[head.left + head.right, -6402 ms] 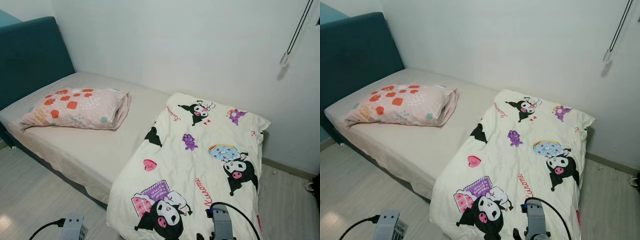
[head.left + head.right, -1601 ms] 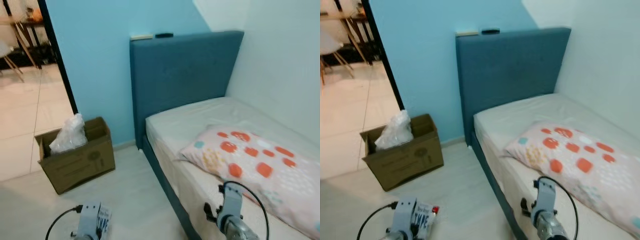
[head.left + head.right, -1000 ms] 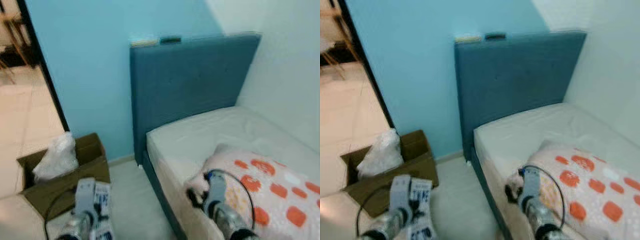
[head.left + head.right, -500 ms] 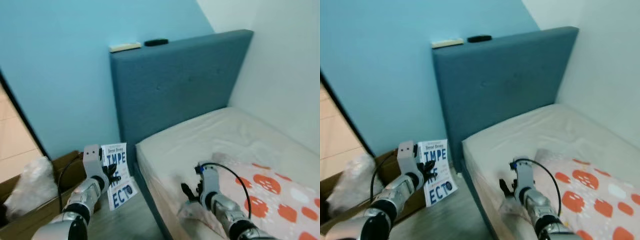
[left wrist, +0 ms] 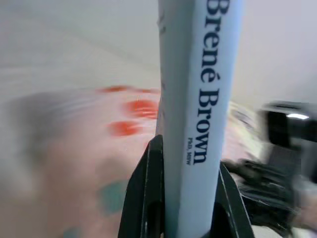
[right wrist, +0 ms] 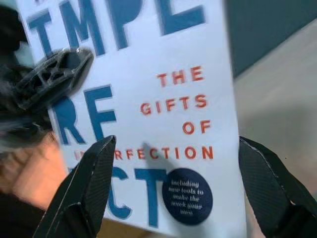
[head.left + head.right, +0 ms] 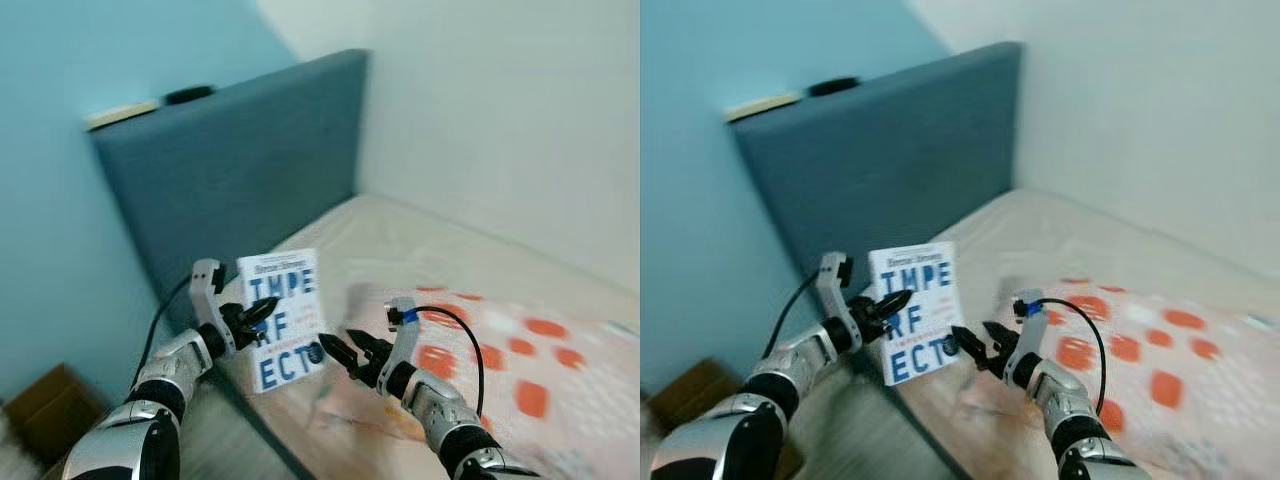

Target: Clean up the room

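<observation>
A white book (image 7: 287, 318) with large blue letters is held upright above the bed's near edge. My left gripper (image 7: 250, 314) is shut on its spine edge; the left wrist view has the pale blue spine (image 5: 194, 114) clamped between both black fingers (image 5: 144, 198). From the right, my right gripper (image 7: 340, 352) points at the book's lower corner and stands open. In the right wrist view its fingers (image 6: 86, 183) straddle the cover (image 6: 163, 114) without touching it.
A pink pillow (image 7: 490, 365) with red spots lies on the beige mattress (image 7: 430, 235). On top of the blue headboard (image 7: 235, 170) rest a pale flat item (image 7: 122, 112) and a dark one (image 7: 188, 95). A cardboard box (image 7: 45, 410) sits on the floor at left.
The camera has swung toward the bed. My left arm has lifted the book from beside the box to above the bed's edge. My right gripper has risen and now faces the book.
</observation>
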Robot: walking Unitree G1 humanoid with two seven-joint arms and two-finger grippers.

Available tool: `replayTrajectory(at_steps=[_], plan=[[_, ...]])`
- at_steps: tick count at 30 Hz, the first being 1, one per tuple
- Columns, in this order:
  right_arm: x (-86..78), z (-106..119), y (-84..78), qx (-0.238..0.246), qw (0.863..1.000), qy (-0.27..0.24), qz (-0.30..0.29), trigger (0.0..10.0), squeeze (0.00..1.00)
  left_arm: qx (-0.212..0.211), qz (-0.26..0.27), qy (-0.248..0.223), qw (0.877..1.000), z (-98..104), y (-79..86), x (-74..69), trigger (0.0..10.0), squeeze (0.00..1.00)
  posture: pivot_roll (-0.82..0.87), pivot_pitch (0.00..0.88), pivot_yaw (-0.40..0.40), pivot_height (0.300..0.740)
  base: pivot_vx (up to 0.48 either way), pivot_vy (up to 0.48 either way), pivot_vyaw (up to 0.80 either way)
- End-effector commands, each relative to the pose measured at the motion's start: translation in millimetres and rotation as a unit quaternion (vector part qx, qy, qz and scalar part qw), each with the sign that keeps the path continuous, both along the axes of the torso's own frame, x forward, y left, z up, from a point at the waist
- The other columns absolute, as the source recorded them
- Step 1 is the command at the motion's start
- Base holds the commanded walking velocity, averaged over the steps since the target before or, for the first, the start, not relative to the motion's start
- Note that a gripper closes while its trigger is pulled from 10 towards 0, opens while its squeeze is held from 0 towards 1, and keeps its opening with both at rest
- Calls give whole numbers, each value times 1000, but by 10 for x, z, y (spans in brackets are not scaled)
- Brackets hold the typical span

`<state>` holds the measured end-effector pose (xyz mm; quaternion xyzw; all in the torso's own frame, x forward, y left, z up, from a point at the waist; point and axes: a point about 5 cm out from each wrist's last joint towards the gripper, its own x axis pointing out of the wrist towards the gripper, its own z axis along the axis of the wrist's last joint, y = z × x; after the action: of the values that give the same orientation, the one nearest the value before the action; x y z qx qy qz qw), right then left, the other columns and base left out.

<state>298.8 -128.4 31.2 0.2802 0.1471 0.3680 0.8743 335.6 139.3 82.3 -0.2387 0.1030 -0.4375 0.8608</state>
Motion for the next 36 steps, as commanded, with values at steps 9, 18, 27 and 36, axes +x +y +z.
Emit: replayTrajectory(at_steps=[9, 18, 27, 36], plan=[[-72, 270, -4, 170, 980, -81, 65, 10000, 0, -74, -154, -86, 982, 353, 37, -50, 10000, 0, -8, 0, 13, 740, 0, 0, -701], [-36, 489, -114, 221, 965, -123, 63, 10000, 0, -91, -211, -108, 967, 449, 41, -121, 10000, 0, -14, 0, 13, 740, 0, 0, -674], [28, 471, -84, 161, 980, -112, 35, 10000, 0, -87, -215, -107, 967, 444, 74, -162, 10000, 0, -12, 0, 10, 740, 0, 0, -450], [22, 407, -63, 149, 986, -69, 21, 10000, 0, -81, -218, -96, 968, 410, 89, -216, 10000, 0, -10, 0, 14, 740, 0, 0, 0]])
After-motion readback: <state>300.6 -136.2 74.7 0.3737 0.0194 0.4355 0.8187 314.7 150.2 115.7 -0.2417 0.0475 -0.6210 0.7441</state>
